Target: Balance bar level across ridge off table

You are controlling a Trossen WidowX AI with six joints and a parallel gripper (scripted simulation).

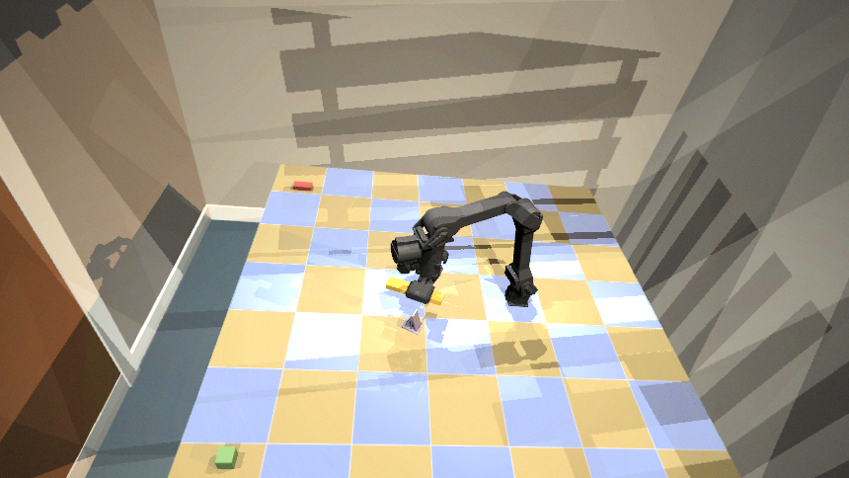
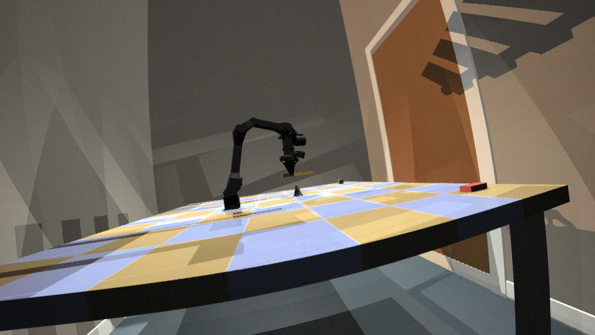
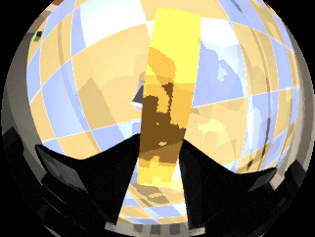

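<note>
My gripper has the yellow bar up high

I have my gripper (image 1: 423, 296) (image 2: 290, 174) (image 3: 160, 141) pinched on the yellow bar (image 1: 396, 284) (image 2: 304, 173) (image 3: 172, 64), with one finger on each side. The bar is up in the air and does not touch the table (image 1: 392, 410) (image 2: 291, 246) (image 3: 108, 73). The little pointy ridge (image 1: 413, 322) (image 2: 297, 191) (image 3: 138, 95) stands on the table, lower than the bar and apart from it.

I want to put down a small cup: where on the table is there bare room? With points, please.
Between the green block (image 1: 225, 458) (image 2: 340, 180) (image 3: 38, 35) and the ridge (image 1: 413, 322) (image 2: 297, 191) (image 3: 139, 95). Crowded: around the ridge, with the gripper (image 1: 421, 296) (image 2: 290, 174) (image 3: 160, 141) and yellow bar (image 1: 396, 284) (image 2: 306, 173) (image 3: 173, 64) above.
</note>
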